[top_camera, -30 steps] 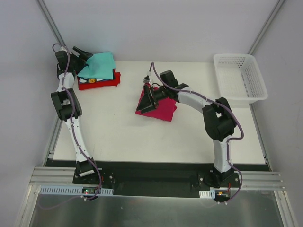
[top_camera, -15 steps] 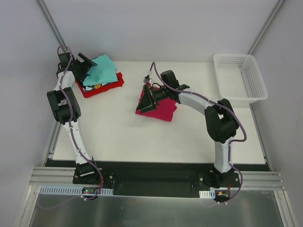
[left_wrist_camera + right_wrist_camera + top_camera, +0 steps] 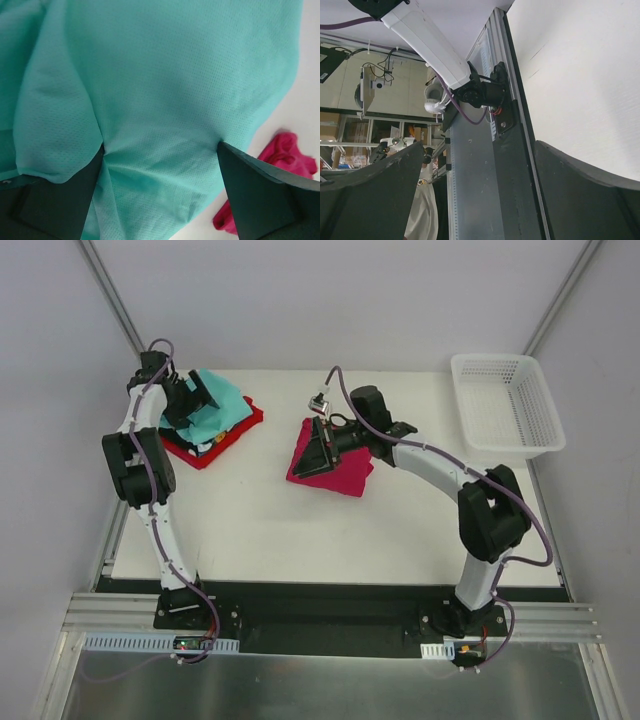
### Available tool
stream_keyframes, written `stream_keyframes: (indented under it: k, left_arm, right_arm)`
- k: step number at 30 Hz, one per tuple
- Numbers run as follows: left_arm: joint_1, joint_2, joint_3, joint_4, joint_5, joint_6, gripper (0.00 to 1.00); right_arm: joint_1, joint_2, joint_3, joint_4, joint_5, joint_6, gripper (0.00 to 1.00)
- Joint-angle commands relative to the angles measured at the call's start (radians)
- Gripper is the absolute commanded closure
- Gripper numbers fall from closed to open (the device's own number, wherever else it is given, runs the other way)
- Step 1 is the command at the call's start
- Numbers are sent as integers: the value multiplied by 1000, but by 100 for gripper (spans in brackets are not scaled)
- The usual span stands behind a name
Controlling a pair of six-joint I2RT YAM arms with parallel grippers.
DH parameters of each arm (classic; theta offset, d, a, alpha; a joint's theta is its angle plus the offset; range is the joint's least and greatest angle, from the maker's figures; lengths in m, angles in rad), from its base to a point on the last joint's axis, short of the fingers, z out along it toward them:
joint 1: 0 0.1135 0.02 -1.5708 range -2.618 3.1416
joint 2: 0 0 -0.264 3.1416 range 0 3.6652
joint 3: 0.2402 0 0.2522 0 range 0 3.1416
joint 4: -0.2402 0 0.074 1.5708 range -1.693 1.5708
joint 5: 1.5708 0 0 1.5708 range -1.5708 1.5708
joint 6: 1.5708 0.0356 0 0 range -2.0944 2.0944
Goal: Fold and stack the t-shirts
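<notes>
A stack of folded t-shirts lies at the table's back left, a teal one [image 3: 228,406] on top and a red one [image 3: 207,451] under it, with a dark edge between. My left gripper [image 3: 193,400] is open, and both fingertips press down into the teal cloth [image 3: 160,75], which puckers between them. A folded magenta t-shirt [image 3: 338,474] lies at mid-table and shows at the edge of the left wrist view [image 3: 287,155]. My right gripper [image 3: 318,445] hovers open over its left part, turned sideways, with nothing between its fingers [image 3: 580,195].
A white mesh basket [image 3: 505,405] stands at the back right corner. The right wrist view looks along the white table [image 3: 580,70] to the left arm's base [image 3: 480,92] and the rail at the near edge.
The left gripper has swung right and toward the near edge over the stack, and the stack has turned and slid right. The right arm's wrist has turned and its elbow has shifted right above the magenta shirt.
</notes>
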State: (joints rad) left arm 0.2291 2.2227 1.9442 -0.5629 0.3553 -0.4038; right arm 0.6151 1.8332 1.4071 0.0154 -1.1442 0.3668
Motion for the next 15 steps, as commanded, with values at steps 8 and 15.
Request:
stream_keyframes:
  k: [8,15]
  left_arm:
    - [-181,-158,-125,-386,-160,167,1]
    - [-226,-294,-312,-414,-179,165,1]
  right_arm:
    - [8,-187,-88,41,8,23,4]
    - [12,-252,-126,41,6,34,4]
